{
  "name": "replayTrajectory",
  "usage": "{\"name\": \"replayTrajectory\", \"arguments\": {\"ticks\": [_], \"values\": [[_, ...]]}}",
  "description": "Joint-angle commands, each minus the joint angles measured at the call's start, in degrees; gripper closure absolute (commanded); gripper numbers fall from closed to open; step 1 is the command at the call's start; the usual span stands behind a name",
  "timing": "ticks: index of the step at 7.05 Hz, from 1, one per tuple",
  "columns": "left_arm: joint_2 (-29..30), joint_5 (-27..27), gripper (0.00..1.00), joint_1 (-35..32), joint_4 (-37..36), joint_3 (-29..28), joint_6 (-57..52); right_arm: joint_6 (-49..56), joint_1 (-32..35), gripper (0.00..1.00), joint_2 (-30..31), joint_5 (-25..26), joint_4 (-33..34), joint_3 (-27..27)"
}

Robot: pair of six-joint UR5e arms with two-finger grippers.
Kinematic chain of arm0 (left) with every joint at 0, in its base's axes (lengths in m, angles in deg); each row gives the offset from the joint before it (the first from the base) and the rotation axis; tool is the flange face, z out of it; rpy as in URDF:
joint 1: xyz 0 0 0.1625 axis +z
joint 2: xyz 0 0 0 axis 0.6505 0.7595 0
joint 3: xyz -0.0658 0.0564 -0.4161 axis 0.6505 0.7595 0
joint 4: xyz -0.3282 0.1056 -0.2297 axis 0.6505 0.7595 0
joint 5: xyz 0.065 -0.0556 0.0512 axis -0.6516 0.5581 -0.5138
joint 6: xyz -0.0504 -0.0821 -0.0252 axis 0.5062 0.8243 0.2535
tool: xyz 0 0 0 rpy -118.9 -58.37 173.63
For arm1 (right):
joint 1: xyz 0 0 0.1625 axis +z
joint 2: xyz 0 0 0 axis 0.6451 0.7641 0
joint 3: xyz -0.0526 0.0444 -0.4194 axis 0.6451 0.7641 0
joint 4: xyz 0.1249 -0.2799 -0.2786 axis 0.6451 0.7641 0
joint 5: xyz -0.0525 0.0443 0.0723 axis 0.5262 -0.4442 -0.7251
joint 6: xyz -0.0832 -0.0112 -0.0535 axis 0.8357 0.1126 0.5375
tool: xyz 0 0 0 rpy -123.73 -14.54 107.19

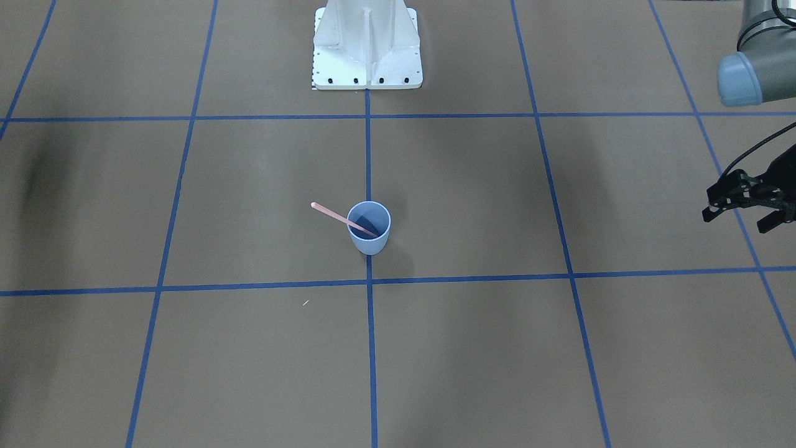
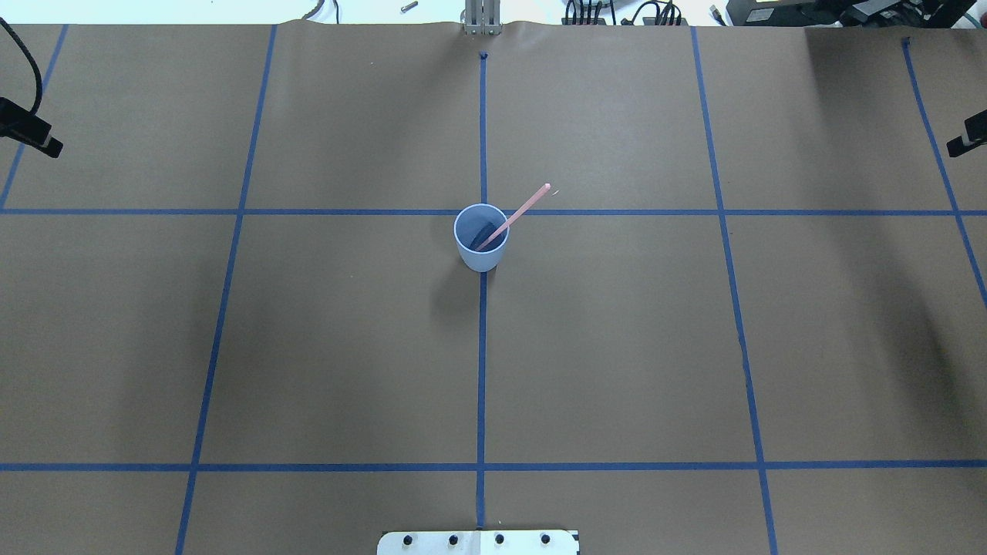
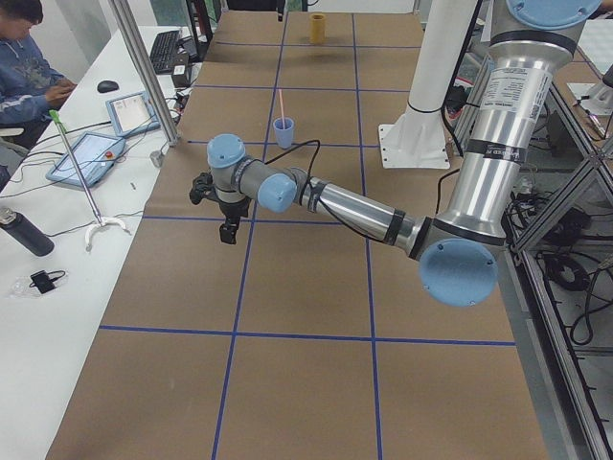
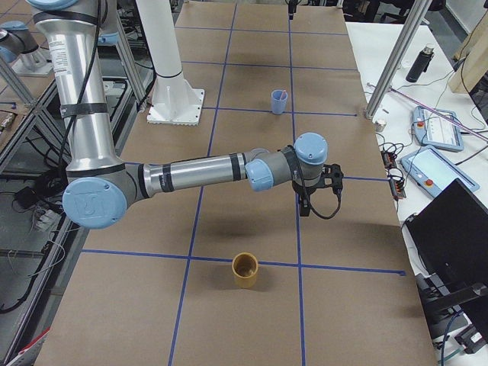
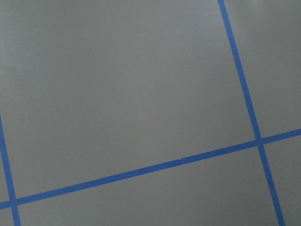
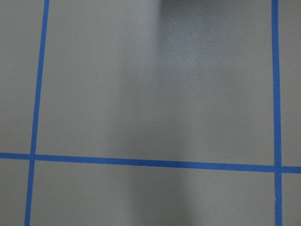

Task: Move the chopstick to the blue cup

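Observation:
The pale blue cup (image 1: 370,244) stands upright at the table's middle on a blue tape line; it also shows in the overhead view (image 2: 480,260). One pale pink chopstick (image 1: 331,214) stands slanted inside it, lower end in the cup, upper end leaning out over the rim (image 2: 528,205). My left gripper (image 1: 737,221) is open and empty, far off at the table's side. My right gripper (image 4: 319,191) hangs over the table far from the cup; only an edge of it shows overhead (image 2: 968,137), but it is open. Both wrist views show only brown paper and blue tape.
A tan cup (image 4: 245,270) stands upright on the right end of the table. The white robot base (image 1: 367,50) is at the table's robot side. A seated person (image 3: 24,67) and tablets are on a side desk beyond the table's far edge.

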Motion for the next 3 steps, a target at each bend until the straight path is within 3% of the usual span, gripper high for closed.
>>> {"name": "replayTrajectory", "arguments": {"ticks": [1, 3], "values": [[0.04, 0.16, 0.02, 0.00, 0.00, 0.40, 0.07, 0.00, 0.04, 0.00, 0.09, -0.03, 0.02, -0.03], [-0.22, 0.24, 0.02, 0.00, 0.00, 0.48, 0.07, 0.00, 0.04, 0.00, 0.09, -0.03, -0.07, -0.03]]}}
